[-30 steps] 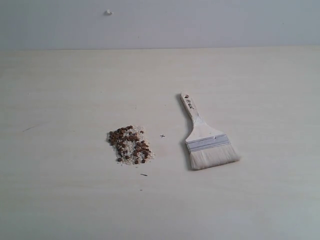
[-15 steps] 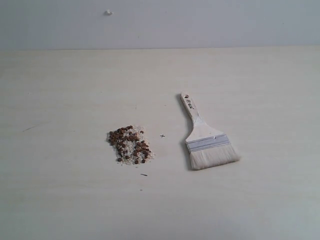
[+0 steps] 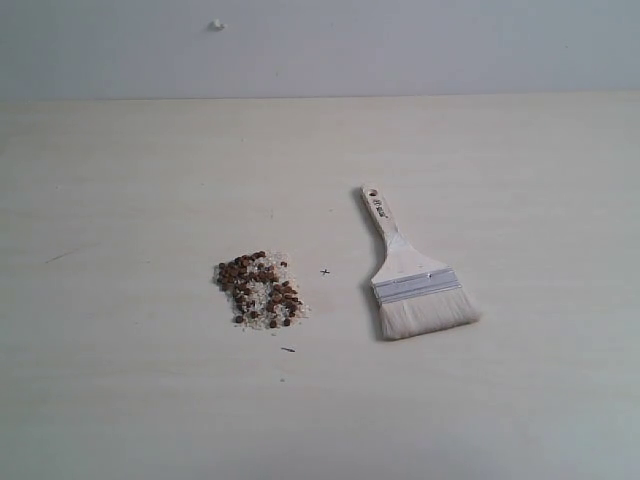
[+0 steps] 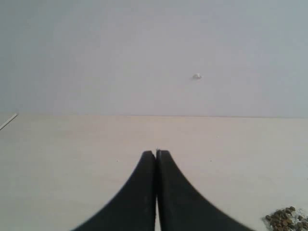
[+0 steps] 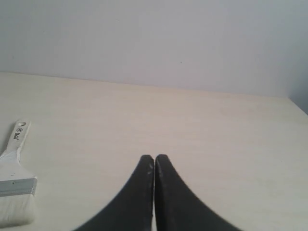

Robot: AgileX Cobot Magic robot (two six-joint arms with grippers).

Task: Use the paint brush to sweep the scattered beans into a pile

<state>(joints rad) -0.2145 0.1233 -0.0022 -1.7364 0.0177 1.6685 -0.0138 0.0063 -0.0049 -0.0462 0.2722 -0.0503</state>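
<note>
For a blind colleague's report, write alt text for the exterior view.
A wide paint brush lies flat on a pale table, bristles nearest the viewer, right of a small patch of brown beans mixed with white grains.

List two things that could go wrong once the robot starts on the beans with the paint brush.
1. The paint brush lies flat on the table, and the right gripper is shut: a grab at its thin handle may just shove it.
2. The beans sit loose among white grains; a hard stroke could roll them apart.
</note>
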